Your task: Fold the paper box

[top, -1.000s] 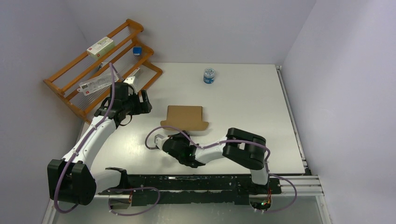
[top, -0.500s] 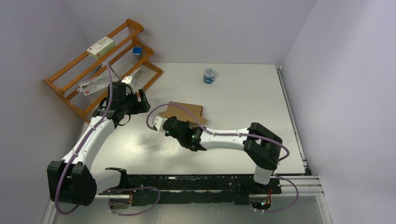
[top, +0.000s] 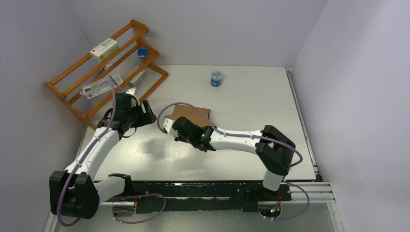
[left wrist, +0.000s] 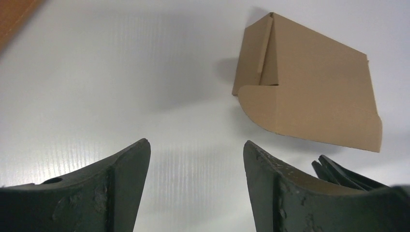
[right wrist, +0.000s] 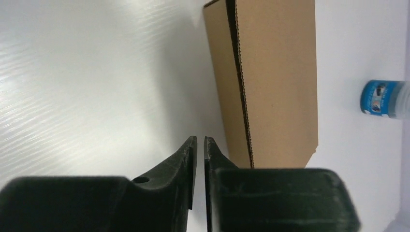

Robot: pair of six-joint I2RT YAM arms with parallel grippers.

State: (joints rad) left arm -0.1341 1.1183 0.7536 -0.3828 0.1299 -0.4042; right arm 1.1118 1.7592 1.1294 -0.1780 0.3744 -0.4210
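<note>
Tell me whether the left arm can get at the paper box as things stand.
Probably yes. The left gripper is open and faces the paper box, with only the table surface between them. The right gripper sits close beside the box, so it may crowd that side.

The right arm still stretches out to the left and away. The right gripper, earlier just in front of the near flap of the paper box, now hangs a little higher there, hiding that flap from overhead. The left gripper has drawn away from the wooden rack and sits closer to the box's left side.
</note>
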